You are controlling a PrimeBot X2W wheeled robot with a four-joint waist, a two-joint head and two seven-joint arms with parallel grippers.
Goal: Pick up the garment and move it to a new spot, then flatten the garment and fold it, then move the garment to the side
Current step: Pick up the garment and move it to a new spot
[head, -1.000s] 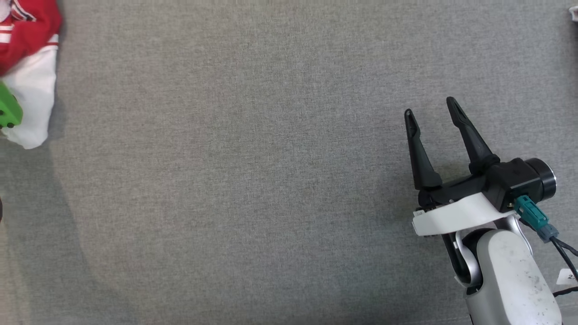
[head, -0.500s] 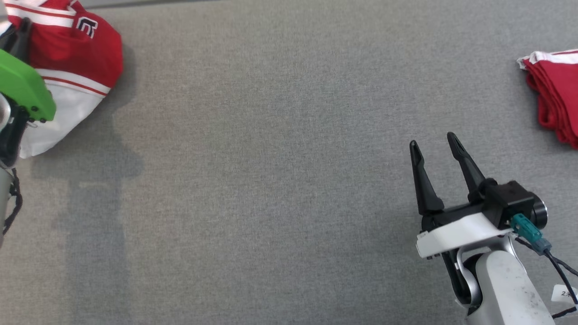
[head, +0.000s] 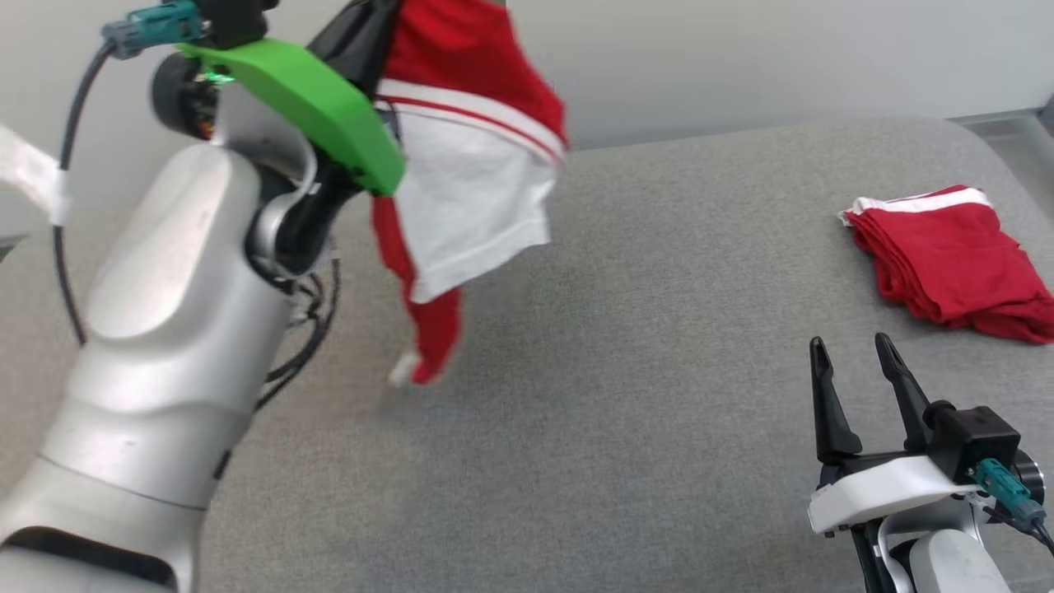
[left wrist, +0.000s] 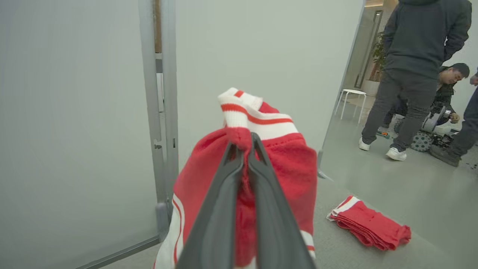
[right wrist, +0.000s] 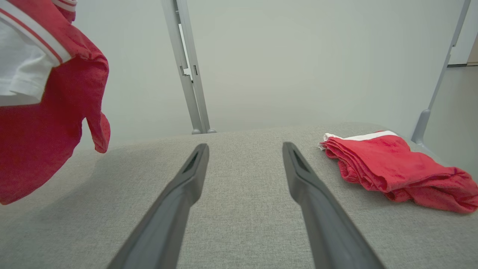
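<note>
Left wrist view shows the left pincer (left wrist: 244, 144) clamped on the garment (left wrist: 291, 160), tips cropped in head view; right pincer (head: 849, 341) apart

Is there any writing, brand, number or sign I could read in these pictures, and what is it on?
None can be read.
The red and white cloth garment pinched in the left tool shows only stripes, no lettering.
The folded red cloth pile on the grey padded surface is plain.
The white strip at the head view's left edge shows no marks that I can make out.
</note>
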